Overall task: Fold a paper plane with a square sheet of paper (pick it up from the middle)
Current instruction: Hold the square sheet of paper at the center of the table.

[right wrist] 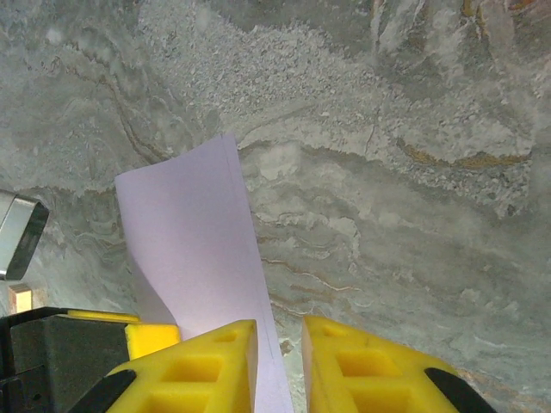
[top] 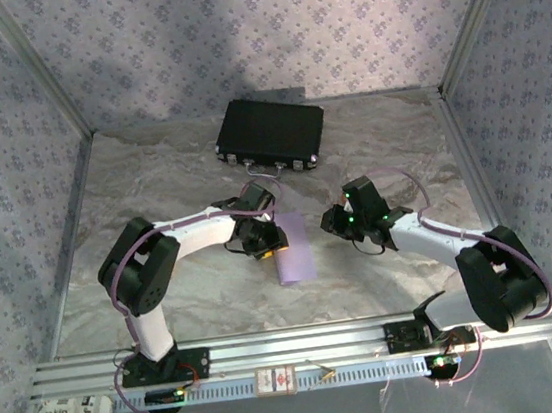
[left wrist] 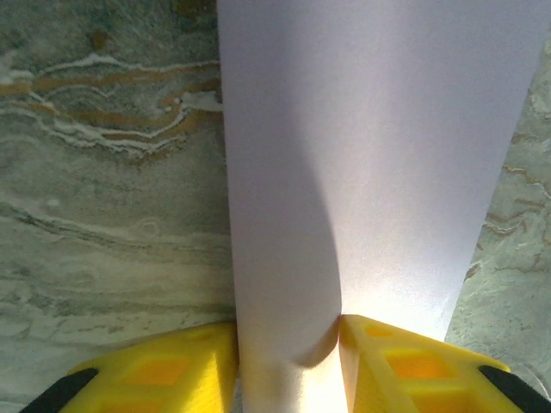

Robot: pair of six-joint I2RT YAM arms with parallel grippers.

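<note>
The square sheet of paper (top: 292,250) is pale lilac and sits in the middle of the table, bent into a curved fold. My left gripper (top: 264,246) is at its left side, shut on it. In the left wrist view the paper (left wrist: 362,172) bulges up in a loop between the yellow fingers (left wrist: 288,331). My right gripper (top: 336,221) hovers just right of the sheet, its jaws open by a narrow gap. In the right wrist view the sheet's (right wrist: 189,232) right edge runs under the left fingertip into that gap (right wrist: 280,331). No finished paper plane is in view.
A black case (top: 270,134) lies at the back of the marbled table (top: 171,169). An aluminium rail (top: 303,344) with both arm bases runs along the near edge, a small white label (top: 275,380) on it. Patterned walls close in three sides.
</note>
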